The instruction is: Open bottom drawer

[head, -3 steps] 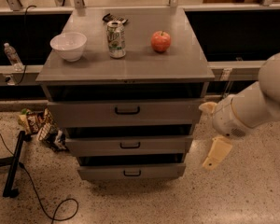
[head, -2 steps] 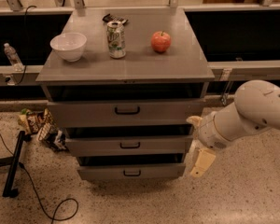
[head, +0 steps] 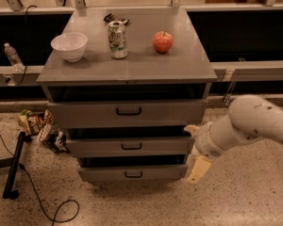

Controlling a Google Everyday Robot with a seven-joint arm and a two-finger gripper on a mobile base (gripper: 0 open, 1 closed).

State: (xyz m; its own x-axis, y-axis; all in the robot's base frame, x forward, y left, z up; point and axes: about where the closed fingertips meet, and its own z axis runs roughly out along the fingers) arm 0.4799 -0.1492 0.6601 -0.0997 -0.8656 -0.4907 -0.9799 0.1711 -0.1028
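The grey cabinet point(head: 127, 69) has three drawers, all pulled out a little. The bottom drawer point(head: 132, 173) is the lowest, with the narrowest front and a small black bar handle point(head: 133, 174). My white arm comes in from the right. My gripper point(head: 194, 152) hangs at the cabinet's right front corner, level with the middle and bottom drawers. One cream finger point(head: 199, 169) points down beside the bottom drawer's right end, and another tip point(head: 191, 129) shows higher up. It holds nothing that I can see.
On the cabinet top stand a white bowl point(head: 69, 45), a drink can point(head: 117, 39) and a red apple point(head: 162, 41). Snack bags point(head: 40, 125) and a black stand leg with a cable point(head: 14, 166) lie on the floor at the left. A bottle point(head: 12, 55) stands at the far left.
My arm and gripper have moved left and slightly down toward the cabinet's right front corner. The drawers have not visibly moved.
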